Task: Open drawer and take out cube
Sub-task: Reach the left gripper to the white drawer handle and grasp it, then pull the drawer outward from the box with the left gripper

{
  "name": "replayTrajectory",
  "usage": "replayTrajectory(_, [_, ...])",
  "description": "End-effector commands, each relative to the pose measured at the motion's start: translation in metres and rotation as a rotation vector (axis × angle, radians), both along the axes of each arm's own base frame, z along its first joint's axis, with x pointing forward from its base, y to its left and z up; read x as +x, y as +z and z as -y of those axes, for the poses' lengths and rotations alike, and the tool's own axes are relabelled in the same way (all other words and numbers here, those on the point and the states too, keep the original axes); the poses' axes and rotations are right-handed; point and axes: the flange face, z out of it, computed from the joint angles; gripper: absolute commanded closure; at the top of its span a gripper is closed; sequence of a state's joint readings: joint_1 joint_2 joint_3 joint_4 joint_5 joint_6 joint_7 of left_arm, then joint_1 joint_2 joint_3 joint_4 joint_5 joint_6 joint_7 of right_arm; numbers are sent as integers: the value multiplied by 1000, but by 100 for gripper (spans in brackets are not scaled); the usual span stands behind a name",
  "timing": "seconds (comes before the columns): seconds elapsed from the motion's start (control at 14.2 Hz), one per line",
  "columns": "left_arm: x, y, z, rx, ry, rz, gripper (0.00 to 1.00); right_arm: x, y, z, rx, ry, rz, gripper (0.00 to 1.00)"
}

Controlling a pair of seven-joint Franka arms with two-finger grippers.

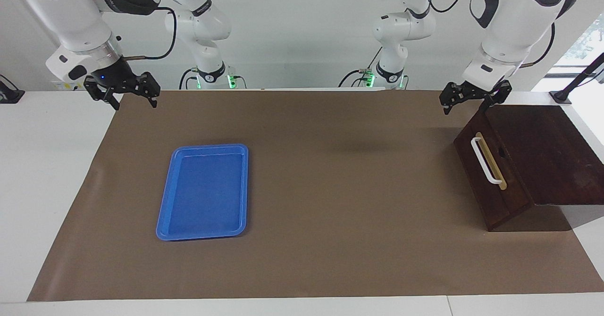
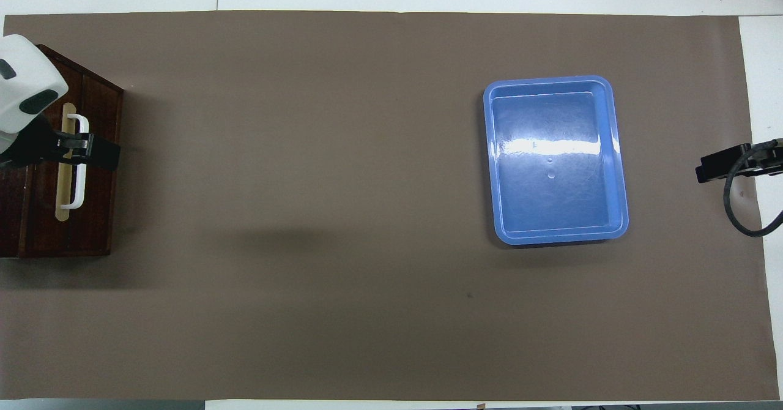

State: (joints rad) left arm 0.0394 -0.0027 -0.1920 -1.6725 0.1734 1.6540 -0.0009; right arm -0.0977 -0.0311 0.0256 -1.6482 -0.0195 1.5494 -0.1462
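Two grippers, both up in the air and holding nothing. Your left gripper (image 1: pixel 468 101) hangs over the handle of the dark wooden box (image 1: pixel 542 141), fingers spread apart. Your right gripper (image 1: pixel 126 93) waits over the edge of the brown mat (image 1: pixel 330 188) at the right arm's end, fingers also apart.

Drawer (image 1: pixel 488 179): shut, flush in the box at the left arm's end; dark brown grained wood, front facing the mat's middle. White bar handle (image 1: pixel 485 161) sits on a tan strip, with a dark notch beside it. Cube not visible.

Blue tray (image 1: pixel 205 191): glossy moulded plastic, rounded corners, raised rim, toward the right arm's end.

No readable lettering that you could rely on.
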Motion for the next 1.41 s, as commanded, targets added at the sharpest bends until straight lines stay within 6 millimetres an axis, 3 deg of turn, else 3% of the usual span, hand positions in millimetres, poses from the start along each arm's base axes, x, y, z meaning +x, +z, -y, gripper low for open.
replayTrajectory(0.0, [-8, -29, 1, 113, -77, 54, 0, -7, 2, 0, 0, -16, -6, 0])
replayTrajectory(0.28, [0, -97, -10, 242, -179, 80, 0, -7, 2, 0, 0, -16, -6, 0])
replayTrajectory(0.49, [13, -143, -7, 322, -264, 60, 0, -7, 1, 1, 0, -18, -7, 0])
replayTrajectory(0.63, [23, -156, -18, 402, -324, 75, 0, -7, 2, 0, 0, -16, -6, 0])
replayTrajectory(0.77, [25, -165, -42, 386, -302, 90, 0, -7, 1, 0, 0, -16, -7, 0])
replayTrajectory(1.13, [18, -198, -60, 353, -312, 91, 0, -9, 0, -2, 1, -12, -21, 0])
replayTrajectory(1.34, [14, -216, -53, 338, -317, 76, 0, -9, 0, -2, 1, -12, -21, 0])
